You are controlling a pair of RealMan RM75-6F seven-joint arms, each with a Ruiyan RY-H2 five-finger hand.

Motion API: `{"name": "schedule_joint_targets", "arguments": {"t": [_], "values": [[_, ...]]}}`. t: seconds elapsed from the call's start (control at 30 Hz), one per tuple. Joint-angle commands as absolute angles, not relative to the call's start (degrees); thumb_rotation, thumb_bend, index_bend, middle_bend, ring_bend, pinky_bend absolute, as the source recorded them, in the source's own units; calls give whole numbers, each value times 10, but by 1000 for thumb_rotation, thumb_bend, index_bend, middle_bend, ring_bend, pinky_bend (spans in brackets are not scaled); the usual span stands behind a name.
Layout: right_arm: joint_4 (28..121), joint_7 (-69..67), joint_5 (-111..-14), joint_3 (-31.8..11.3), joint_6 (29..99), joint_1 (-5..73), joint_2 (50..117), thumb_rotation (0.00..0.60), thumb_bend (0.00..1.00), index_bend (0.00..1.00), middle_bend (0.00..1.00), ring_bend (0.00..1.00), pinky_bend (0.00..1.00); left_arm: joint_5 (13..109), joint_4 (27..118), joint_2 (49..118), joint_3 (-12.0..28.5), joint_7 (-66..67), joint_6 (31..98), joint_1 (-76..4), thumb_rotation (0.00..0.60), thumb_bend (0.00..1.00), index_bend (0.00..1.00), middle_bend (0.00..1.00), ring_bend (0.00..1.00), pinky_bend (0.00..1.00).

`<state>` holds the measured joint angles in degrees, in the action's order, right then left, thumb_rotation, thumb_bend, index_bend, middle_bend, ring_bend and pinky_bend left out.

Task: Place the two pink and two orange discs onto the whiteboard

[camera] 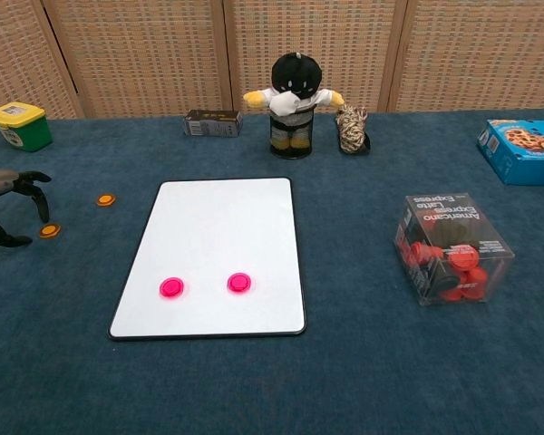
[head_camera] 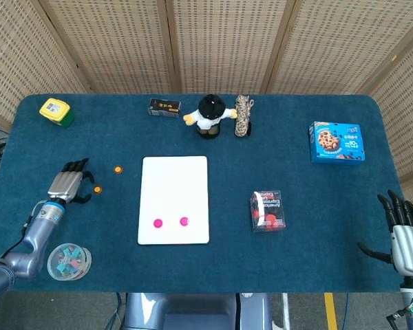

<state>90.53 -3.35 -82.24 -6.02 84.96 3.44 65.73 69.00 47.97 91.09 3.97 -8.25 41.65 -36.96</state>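
Beside orange disc (head_camera: 97, 189), left hand (head_camera: 69, 184) spread.

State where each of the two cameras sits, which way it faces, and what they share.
Head view: high above the table's near edge, looking steeply down; shows the left hand with its forearm and the right hand.
Chest view: low at the near edge, looking forward across the table to the wicker screens; only the left hand's fingers show.
Shared: the whiteboard with both pink discs, two orange discs beside it.
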Motion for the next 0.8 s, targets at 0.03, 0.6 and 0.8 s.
{"name": "schedule_joint_targets", "arguments": {"t": [0.03, 0.6, 0.8], "values": [[905, -34, -822, -60, 849, 34, 657, 600, 0, 0, 0, 0, 0, 697, 475, 914, 42, -88, 418, -370, 600, 338, 395, 0, 0, 0], [908, -35, -820, -60, 846, 35, 655, 600, 0, 0, 0, 0, 0, 723, 481, 919, 46, -95, 420, -371, 600, 338, 406, 0, 0, 0], [909, -37, -820, -60, 845, 35, 654, 600, 0, 0, 0, 0, 0, 722, 481, 921, 49, -86, 420, -370, 600, 354, 559, 0, 0, 0]]}}
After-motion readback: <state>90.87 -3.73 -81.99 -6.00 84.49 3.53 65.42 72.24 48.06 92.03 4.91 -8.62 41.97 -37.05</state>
